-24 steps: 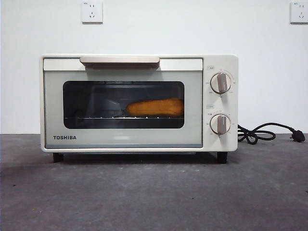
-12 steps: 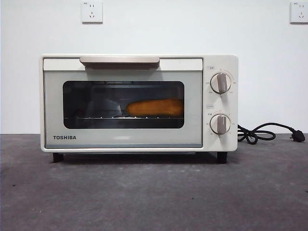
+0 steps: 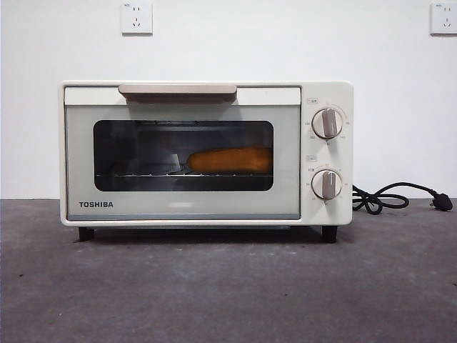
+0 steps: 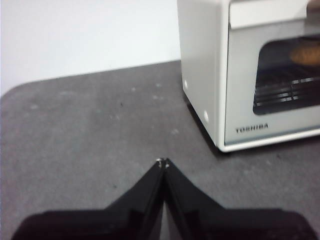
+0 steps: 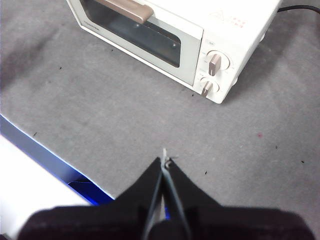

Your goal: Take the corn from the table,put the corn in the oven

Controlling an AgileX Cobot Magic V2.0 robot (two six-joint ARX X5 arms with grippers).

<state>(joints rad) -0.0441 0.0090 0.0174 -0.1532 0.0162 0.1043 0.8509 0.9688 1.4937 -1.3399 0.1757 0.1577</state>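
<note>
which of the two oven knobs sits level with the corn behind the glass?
The lower knob on the oven, roughly: the corn lies on the rack only slightly higher than it. The upper knob sits near the window's top edge, well above the cob.

Oven (image 4: 250, 75) and corn (image 4: 306, 52) cut off, blurred.

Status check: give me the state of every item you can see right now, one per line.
Oven: door shut, standing on the table.
Corn: inside the oven, lying on the wire rack, toward the knob side.
Power plug: unplugged, lying on the table.
Upper knob: pointer upright.
Lower knob: pointer upright.
Left claw: shut, empty, off to the oven's side.
Right claw: shut, empty, back from the oven's front.
</note>
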